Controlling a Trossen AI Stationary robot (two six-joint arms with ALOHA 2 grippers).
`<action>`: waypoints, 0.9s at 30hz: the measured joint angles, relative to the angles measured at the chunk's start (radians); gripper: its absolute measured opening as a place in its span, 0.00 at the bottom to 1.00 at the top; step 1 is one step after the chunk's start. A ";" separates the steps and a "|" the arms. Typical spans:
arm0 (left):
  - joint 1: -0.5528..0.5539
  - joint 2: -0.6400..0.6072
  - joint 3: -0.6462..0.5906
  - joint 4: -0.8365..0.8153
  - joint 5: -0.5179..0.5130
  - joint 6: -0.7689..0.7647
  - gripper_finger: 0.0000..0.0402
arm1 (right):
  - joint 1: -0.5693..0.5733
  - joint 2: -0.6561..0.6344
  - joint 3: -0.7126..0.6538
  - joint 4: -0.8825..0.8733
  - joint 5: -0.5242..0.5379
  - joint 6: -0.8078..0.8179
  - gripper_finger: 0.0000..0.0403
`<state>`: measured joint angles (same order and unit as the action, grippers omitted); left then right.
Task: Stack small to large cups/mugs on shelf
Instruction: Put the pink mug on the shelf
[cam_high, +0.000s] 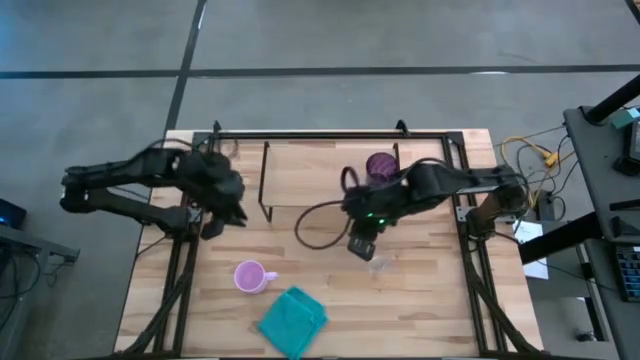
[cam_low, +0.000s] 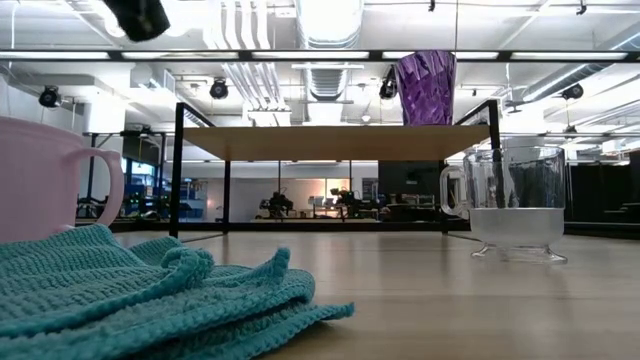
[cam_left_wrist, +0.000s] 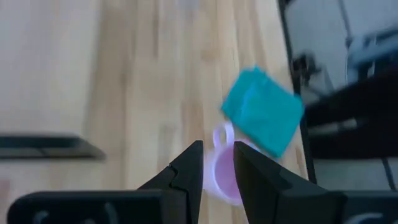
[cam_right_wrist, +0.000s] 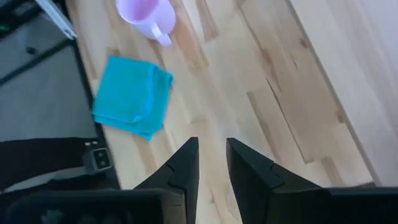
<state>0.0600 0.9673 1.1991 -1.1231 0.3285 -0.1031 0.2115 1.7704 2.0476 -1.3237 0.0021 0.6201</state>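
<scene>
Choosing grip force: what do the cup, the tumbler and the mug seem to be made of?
Clear cup: looks like glass, see-through with a thick bright base. Purple tumbler on the shelf: translucent and faceted, glass or plastic, unclear. Pink mug: opaque, smooth, likely glazed ceramic or plastic.

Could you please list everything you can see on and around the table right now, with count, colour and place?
Tumbler: one, dark purple, on the shelf.
Shelf: one, light wood on black legs, back of table.
Glass cup: one, clear, on the table near the right arm.
Mug: one, pink, front of table.
Cloth: one, teal, beside the mug at the front edge.
Left end effector: dark, narrowly open, raised over the table's left side.
Right end effector: dark, narrowly open, above the glass cup.
</scene>
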 joint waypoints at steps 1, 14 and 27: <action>-0.016 0.012 -0.014 -0.007 0.000 -0.016 0.19 | 0.000 0.015 0.000 -0.006 0.000 0.000 0.19; -0.147 0.130 -0.127 -0.011 -0.038 -0.180 0.19 | 0.000 0.131 0.001 -0.027 0.000 0.053 0.17; -0.318 0.302 -0.141 0.036 -0.129 -0.235 0.19 | 0.000 0.132 0.001 -0.027 0.000 0.061 0.17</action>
<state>-0.2579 1.2698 1.0576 -1.0876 0.1998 -0.3386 0.2115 1.9021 2.0483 -1.3505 0.0021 0.6811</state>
